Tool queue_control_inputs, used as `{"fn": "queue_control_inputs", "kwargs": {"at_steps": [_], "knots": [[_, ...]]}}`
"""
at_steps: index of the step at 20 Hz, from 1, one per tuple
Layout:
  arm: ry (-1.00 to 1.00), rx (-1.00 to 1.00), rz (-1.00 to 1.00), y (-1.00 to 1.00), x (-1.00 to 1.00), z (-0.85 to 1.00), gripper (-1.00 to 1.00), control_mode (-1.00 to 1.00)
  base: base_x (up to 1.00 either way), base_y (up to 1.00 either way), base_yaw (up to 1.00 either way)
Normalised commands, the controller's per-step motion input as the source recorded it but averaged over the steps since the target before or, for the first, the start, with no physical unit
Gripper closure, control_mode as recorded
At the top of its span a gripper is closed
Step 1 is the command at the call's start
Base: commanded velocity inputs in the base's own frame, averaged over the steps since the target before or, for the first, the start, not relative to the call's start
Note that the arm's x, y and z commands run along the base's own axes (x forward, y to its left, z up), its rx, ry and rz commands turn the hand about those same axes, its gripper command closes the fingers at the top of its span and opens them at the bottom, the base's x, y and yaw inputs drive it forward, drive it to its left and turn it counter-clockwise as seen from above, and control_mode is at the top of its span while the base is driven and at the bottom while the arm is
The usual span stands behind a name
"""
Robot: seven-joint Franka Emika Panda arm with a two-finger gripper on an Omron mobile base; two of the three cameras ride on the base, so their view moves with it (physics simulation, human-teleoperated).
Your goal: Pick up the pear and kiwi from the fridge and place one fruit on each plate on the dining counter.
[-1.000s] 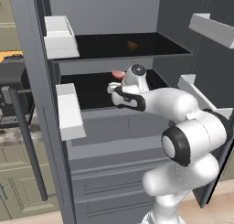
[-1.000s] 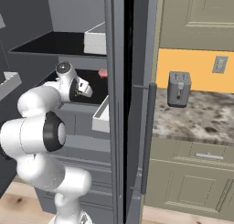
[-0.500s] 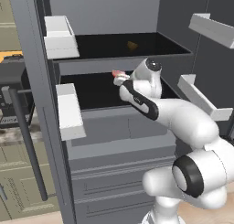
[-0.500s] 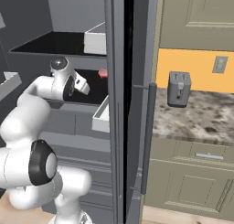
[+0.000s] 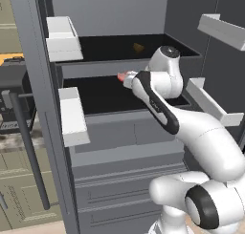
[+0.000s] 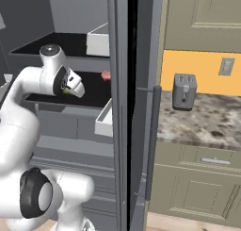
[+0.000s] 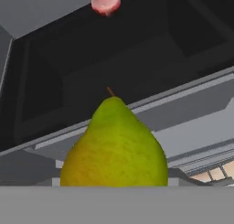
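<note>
The arm has changed its bend between the earlier pictures and now, but the hand is still at the lower shelf, reaching into the recess.

At the far left, the white door bins (image 5: 72,114) hang on the open door of the fridge (image 5: 115,147). Right of them, on the lower black shelf, the pink lump (image 5: 122,77) lies at the back, just beside the hand. The gripper (image 6: 70,87) is next, at the mouth of that shelf, and a sliver of yellow-green shows at its tip. In the hand view the pear (image 7: 114,147) sits upright and close to the camera, stem up, between where the fingers would be. I judge it to be held, though the fingertips themselves are hidden, so how wide the pincer stands cannot be read directly. Further right, a small brownish thing (image 5: 138,47) on the upper shelf may be the kiwi; it is too dim to be sure. At the far right, a toaster (image 6: 184,90) stands on the wall counter.

The step in hand looks like drawing the pear out. It should come straight back and clear of the shelf lip and the right-hand bins before the base turns.
</note>
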Motion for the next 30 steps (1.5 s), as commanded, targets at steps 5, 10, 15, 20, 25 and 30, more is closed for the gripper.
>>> {"fn": "queue_control_inputs", "kwargs": {"at_steps": [5, 10, 15, 20, 25, 30], "knots": [[0.11, 0.00, 0.00, 0.00, -0.95, 0.19, 1.00, -1.00, 0.00, 0.00, 0.00], [0.09, 0.00, 0.05, 0.00, -0.92, 0.17, 1.00, -1.00, 0.00, 0.00, 0.00], [0.09, 0.00, 0.07, 0.00, -0.77, 0.28, 1.00, -1.00, 0.00, 0.00, 0.00], [0.05, 0.00, 0.08, -0.01, -0.63, 0.35, 1.00, -1.00, 0.00, 0.00, 0.00], [0.01, 0.00, 0.11, -0.09, -0.60, 0.26, 1.00, -1.00, 0.00, 0.00, 0.00], [0.00, 0.00, 0.10, -0.17, -0.47, 0.12, 1.00, -1.00, 0.00, 0.00, 0.00]]}}
